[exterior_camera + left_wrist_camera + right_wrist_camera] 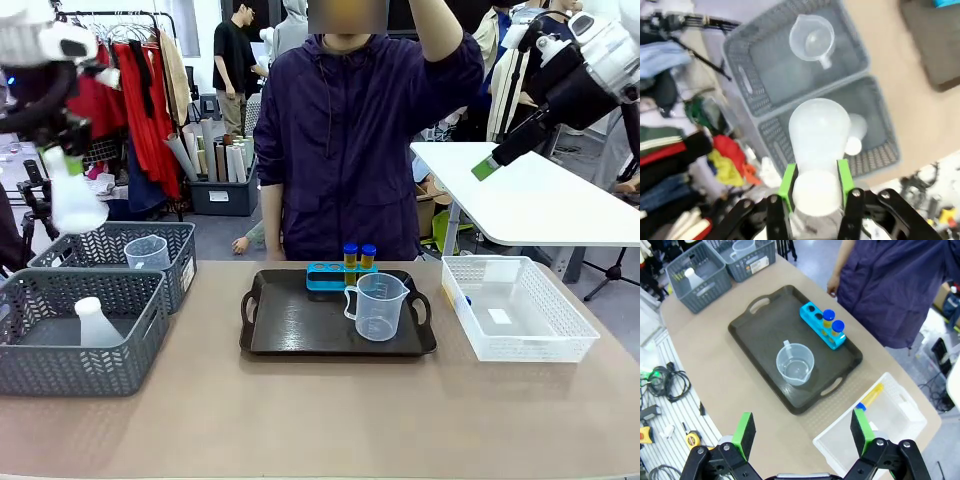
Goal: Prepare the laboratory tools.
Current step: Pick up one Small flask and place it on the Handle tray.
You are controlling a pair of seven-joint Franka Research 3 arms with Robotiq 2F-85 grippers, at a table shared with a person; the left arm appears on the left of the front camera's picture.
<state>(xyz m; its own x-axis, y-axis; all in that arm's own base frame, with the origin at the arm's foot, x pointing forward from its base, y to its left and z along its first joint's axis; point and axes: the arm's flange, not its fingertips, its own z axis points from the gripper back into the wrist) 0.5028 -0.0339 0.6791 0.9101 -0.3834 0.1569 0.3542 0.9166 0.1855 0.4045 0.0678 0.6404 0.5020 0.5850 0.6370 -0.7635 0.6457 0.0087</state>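
High above the grey baskets, my left gripper is shut on the neck of a translucent white conical flask. Another flask lies in the near grey basket, and a clear beaker stands in the far one. On the dark tray stand a second beaker and the blue rack, which holds two blue-capped amber tubes. My right gripper hangs open, high at the right, with nothing in it.
Two grey lattice baskets sit at the table's left. The white mesh basket at the right holds one tube. A person in a dark jacket stands behind the tray with one arm raised.
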